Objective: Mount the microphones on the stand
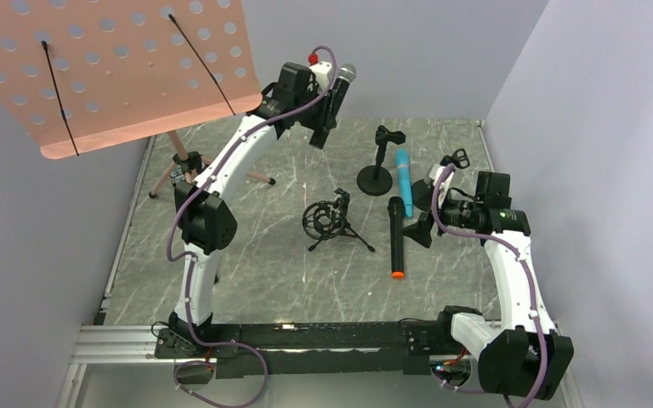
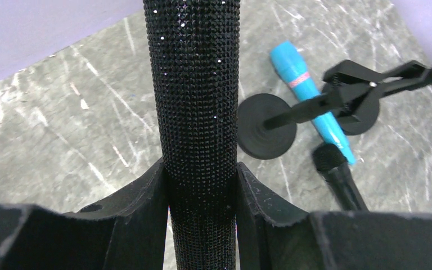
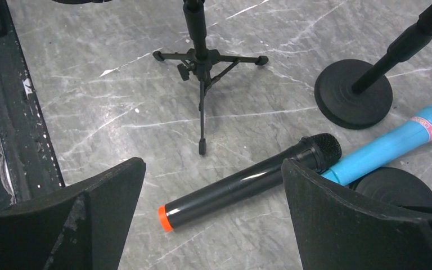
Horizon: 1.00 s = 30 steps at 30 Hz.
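My left gripper is raised over the 12 o'clock end of the table. It is clamped on the silver-headed microphone, which stands nearly upright with its mesh head on top. On the left wrist camera its glittery black body runs straight up between the two fingers, and both press against it.

My right gripper is out on the table's 3 o'clock side, with its jaws spread wide and nothing in them. The all-black microphone lies flat on the table just at that gripper's 8 o'clock in the top view. Its orange end points to 6 o'clock and its head to 12. On the right wrist camera it lies across the gap under the open fingers. The orange end is toward the left-hand finger, and the head is tucked by the tip of the right-hand one. I can't tell how high the fingers are above it.

The blue microphone lies flat at the black one's 12 o'clock. One of its ends is right by the black head, but I can't tell whether they touch. The round-base stand is at the blue one's 9 o'clock. A second round-base stand is at its 3 o'clock, partly behind my right arm. The tripod shock-mount stand is mid-table, at the black microphone's 9 o'clock. A music stand fills the 10 o'clock corner.
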Each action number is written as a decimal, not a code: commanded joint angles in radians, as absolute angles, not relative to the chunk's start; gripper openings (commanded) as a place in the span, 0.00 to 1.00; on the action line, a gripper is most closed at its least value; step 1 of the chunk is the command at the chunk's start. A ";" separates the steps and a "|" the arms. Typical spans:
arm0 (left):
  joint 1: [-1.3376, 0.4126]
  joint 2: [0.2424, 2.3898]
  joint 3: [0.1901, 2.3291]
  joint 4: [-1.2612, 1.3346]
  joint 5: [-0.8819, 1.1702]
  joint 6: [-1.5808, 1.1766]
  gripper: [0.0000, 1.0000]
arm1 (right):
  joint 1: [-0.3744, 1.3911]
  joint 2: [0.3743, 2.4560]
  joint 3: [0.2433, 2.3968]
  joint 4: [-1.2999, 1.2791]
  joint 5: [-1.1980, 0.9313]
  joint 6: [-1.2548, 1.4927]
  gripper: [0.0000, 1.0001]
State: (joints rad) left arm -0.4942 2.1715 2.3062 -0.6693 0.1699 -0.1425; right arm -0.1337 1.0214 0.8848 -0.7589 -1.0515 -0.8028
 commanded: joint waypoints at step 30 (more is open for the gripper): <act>-0.678 1.784 2.048 -0.422 0.468 -0.147 0.00 | -0.260 1.019 0.982 -0.822 -1.198 -0.864 0.98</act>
State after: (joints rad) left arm -0.6651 1.9671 2.1380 -0.5514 0.4416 -0.1448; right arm -0.2493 1.0222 0.9195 -0.8017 -1.1210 -0.8307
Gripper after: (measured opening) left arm 0.430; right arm 0.977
